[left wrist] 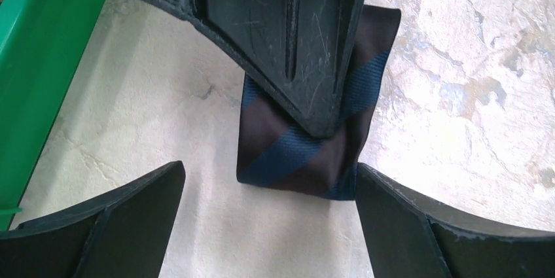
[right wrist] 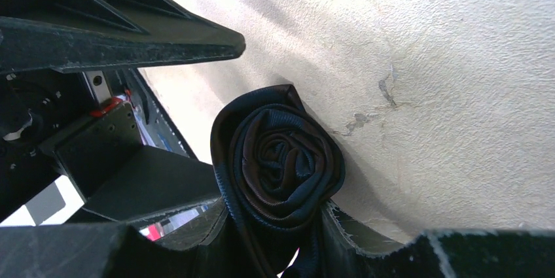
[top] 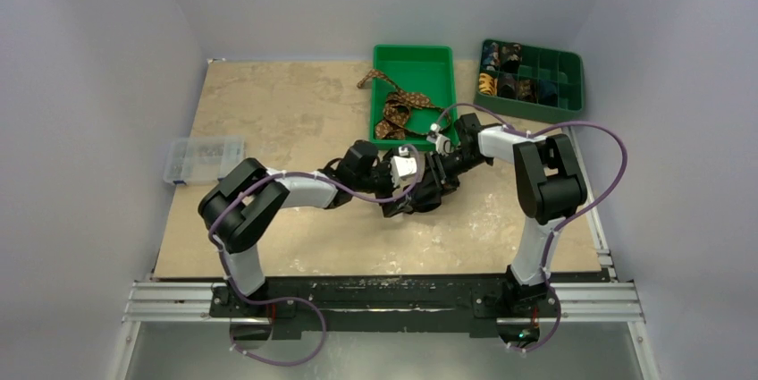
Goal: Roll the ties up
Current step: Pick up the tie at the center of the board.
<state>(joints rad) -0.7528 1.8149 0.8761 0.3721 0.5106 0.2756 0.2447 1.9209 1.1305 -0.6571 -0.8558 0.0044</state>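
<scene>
Arms meet over the middle of the pale counter (top: pixel 286 121) in the overhead view, the left arm (top: pixel 304 188) and the right arm (top: pixel 501 143) nose to nose, so their tips hide whatever sits beneath. Just behind them a green tray (top: pixel 413 51) holds a brown tie (top: pixel 398 112), unrolled and tangled, with one end spilling over the tray's left wall. To the right of it a green divided box (top: pixel 572 65) has rolled ties (top: pixel 505 85) in several compartments. A clear plastic box (top: pixel 204 158) sits by the counter's left edge. From the left wrist, the left claw (left wrist: pixel 269 168) stands wide open. The dark tie (left wrist: pixel 288 154), navy with blue stripes and rolled up, is held by the right claw between the left claw's fingers, one finger well clear and the other just beside the roll's edge. A scuffed black finger (left wrist: pixel 294 42) from the right arm lies across the roll, and the green tray's wall shows at the left. From the right wrist, the right claw (right wrist: pixel 294 140) has the coil end-on between its fingers, gripped by both.
</scene>
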